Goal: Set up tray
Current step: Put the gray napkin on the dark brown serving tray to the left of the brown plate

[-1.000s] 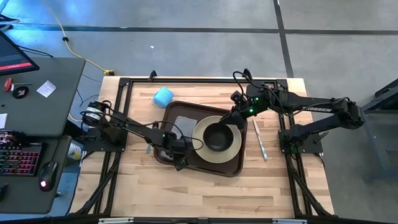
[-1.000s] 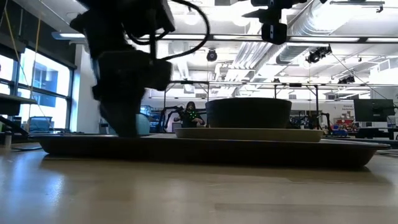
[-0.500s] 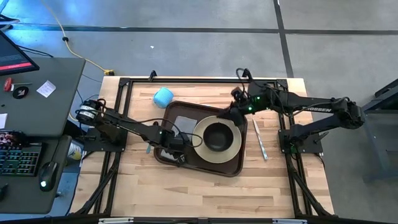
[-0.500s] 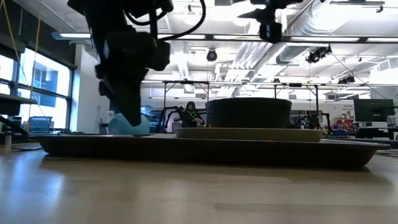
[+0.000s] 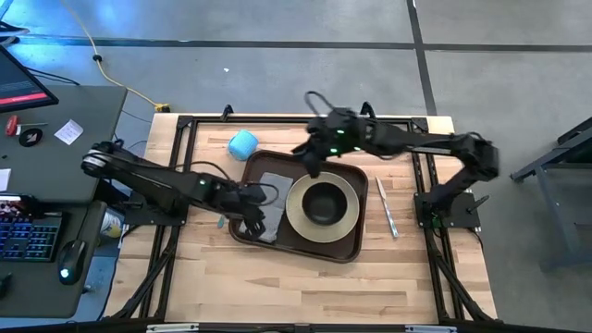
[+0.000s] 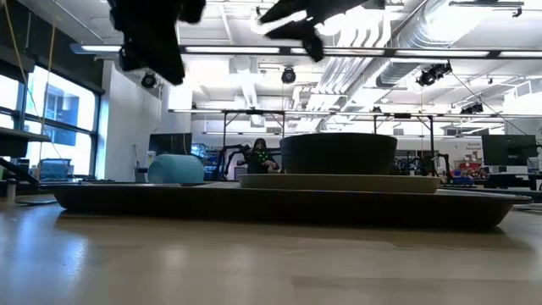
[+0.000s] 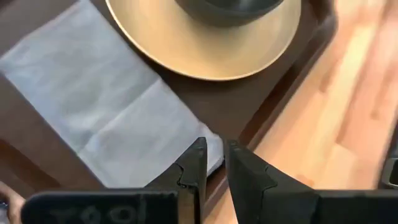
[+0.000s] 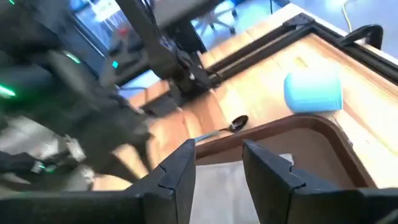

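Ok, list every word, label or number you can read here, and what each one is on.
None can be read.
White lettering on the right arm, high view: too blurred to read.
Pale lettering on the left gripper body, left wrist view: illegible.
Monitor and paper notes at the desk: too small.

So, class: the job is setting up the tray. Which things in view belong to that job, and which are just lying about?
Belonging to the job:
tray
napkin
plate
bowl
cup
spoon
knife

Just lying about:
keyboard
mouse
yellow cable
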You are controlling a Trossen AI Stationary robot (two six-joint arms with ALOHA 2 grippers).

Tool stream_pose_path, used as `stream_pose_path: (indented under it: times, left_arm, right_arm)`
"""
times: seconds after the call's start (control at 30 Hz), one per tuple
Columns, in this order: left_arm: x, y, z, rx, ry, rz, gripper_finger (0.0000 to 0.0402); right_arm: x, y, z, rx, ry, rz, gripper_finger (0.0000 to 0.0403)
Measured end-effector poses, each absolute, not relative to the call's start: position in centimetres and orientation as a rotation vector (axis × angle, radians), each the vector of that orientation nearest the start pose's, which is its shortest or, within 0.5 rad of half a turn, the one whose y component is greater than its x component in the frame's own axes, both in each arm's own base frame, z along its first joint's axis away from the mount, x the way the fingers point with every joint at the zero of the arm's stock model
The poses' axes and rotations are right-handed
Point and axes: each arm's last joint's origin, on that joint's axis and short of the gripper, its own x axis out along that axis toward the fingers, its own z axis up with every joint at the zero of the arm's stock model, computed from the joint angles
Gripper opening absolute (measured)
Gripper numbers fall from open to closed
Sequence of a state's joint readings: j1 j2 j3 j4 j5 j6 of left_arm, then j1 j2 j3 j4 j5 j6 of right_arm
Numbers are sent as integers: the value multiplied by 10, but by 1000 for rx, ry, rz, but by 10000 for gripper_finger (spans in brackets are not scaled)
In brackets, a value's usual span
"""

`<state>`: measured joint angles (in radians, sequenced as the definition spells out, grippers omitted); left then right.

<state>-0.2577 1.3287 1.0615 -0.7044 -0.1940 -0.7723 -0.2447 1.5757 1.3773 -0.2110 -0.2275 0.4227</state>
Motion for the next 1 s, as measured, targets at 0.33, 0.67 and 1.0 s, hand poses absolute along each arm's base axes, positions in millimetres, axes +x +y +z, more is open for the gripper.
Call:
stream_pose_path:
  times: [0.33,0.67,1.0]
  left_arm:
    - [223,-66,313,-562,729,244,94]
    - [236,-73,305,-550,739,214,94]
    - [270,-85,257,-444,914,255,94]
  right_arm:
    - [444,-118,298,486,618,-80,124]
    - [491,-112,218,512,809,-66,124]
    - [497,-91,180,413,960,-25,124]
